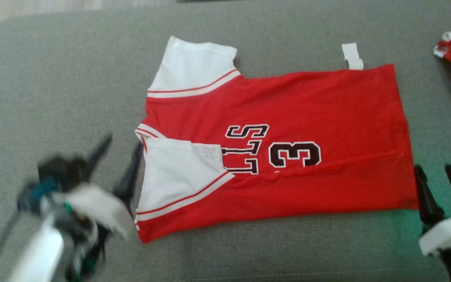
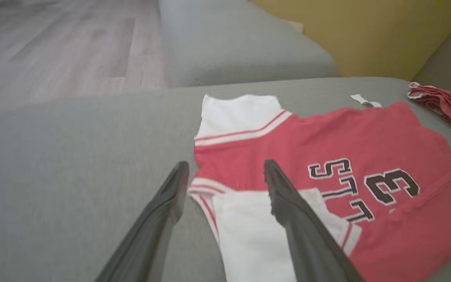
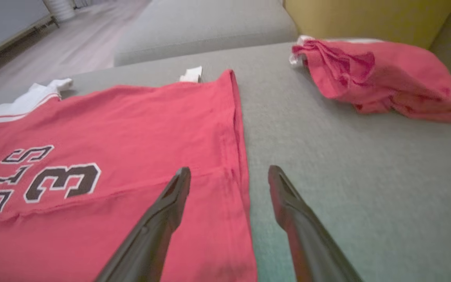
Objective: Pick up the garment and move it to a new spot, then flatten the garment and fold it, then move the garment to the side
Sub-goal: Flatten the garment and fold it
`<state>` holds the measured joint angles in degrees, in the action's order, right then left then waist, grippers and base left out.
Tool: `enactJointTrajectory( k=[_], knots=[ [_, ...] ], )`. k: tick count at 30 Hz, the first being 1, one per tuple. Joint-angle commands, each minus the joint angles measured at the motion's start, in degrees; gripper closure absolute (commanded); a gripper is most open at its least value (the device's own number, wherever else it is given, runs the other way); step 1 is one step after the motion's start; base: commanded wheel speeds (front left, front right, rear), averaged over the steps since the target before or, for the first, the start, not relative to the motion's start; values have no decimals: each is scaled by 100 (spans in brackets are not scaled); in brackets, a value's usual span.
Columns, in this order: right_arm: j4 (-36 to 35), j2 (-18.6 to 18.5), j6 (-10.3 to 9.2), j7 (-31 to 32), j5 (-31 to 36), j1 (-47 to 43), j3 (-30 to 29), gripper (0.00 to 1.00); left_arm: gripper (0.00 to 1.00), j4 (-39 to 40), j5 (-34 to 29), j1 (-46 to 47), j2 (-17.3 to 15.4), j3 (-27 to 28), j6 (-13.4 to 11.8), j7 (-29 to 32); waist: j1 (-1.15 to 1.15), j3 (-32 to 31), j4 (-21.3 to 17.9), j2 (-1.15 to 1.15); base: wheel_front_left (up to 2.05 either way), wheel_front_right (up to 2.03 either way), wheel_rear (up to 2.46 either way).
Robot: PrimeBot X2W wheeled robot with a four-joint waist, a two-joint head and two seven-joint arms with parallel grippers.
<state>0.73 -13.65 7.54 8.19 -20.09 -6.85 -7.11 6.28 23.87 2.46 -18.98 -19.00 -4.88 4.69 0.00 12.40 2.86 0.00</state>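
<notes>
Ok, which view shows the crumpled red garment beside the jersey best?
The right wrist view: the crumpled red cloth garment lies almost whole on the grey fabric cushion, its folds clear. The head view crops it at the picture's right edge; the left wrist view catches a small, distant part.

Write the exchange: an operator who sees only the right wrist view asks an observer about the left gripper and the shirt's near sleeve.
Operator: Is the left gripper holding the shirt?
Observer: No. It is open, one finger over the sofa, the other over the shirt.
Operator: How does the near sleeve lie?
Observer: It is folded onto the shirt's front, reaching the black letters.
</notes>
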Motion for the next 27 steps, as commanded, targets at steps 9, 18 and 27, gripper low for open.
enactJointTrajectory(
  k=[9, 18, 27],
  knots=[
    [-245, -488, -5, -438, -316, 954, 969, 0, 0, -1112, 295, 3393, -708, -46, 1115, 1189, 0, 946, -387, 0, 0, 0, 0],
    [-225, -658, -5, -690, -725, 1438, 1545, 0, 0, -3020, 958, 5380, -911, -415, 1233, 1869, 0, 1661, -933, 0, 0, 0, 0],
    [-211, -755, -5, -962, -992, 1567, 1603, 0, 0, -3980, 1332, 6139, -1274, -1010, 1236, 1936, 0, 2056, -1260, 0, 0, 0, 0]
  ],
)
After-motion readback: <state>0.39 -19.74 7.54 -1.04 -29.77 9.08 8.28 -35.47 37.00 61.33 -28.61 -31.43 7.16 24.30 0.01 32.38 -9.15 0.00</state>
